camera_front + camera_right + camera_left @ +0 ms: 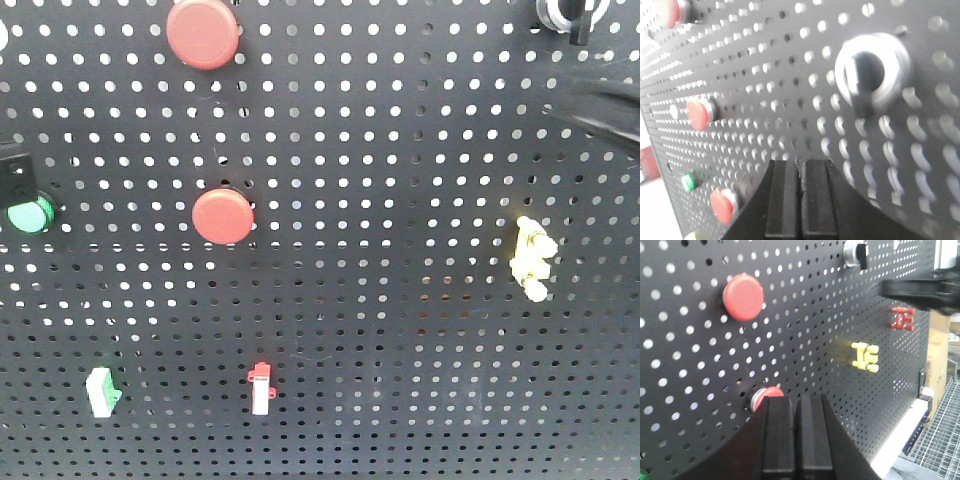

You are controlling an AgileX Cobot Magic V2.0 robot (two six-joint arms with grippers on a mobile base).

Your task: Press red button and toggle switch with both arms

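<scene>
Red button (771, 392) sits just past the closed, empty left gripper (796, 403); right gripper (801, 165) likewise closed, empty.

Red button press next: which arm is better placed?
Left. The left fingers, shut, sit to the left of the lower red button. The right fingers face the silver rotary switch, with the red buttons well off to the side.
</scene>
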